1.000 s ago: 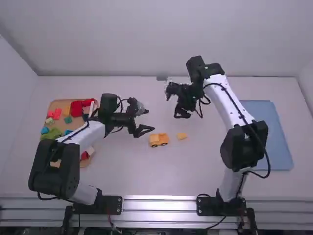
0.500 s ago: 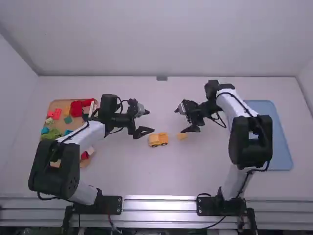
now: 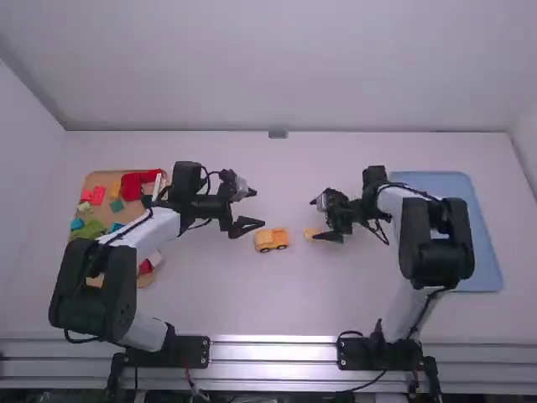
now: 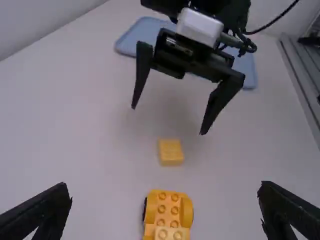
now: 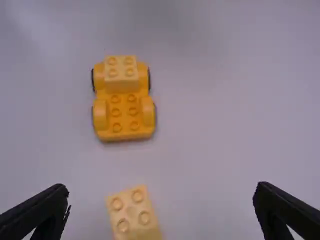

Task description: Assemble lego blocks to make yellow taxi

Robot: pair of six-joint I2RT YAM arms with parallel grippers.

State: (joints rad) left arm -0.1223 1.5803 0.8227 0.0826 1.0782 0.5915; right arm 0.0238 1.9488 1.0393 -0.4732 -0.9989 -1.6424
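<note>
The yellow car base (image 3: 272,240) stands on the table's middle, one yellow block on its top at one end, as the right wrist view shows on the car base (image 5: 125,107). A loose yellow block (image 3: 311,233) lies just right of it; the same loose block (image 4: 171,152) has bare table around it. My right gripper (image 3: 322,227) is above and beside the loose block, and in its wrist view the right gripper (image 5: 162,207) stands open, holding nothing. Left of the car, my left gripper (image 3: 250,227) is open, as is the left gripper (image 4: 165,207) in its wrist view.
A wooden tray (image 3: 102,179) with red, green, blue and yellow blocks is at the left, partly behind the left arm. On the right lies a blue mat or tray (image 3: 480,243), partly covered by the right arm.
My right gripper has come down from farther up the table toward the loose yellow block, its arm folding back. The left arm, the car base and the loose block have kept their places.
</note>
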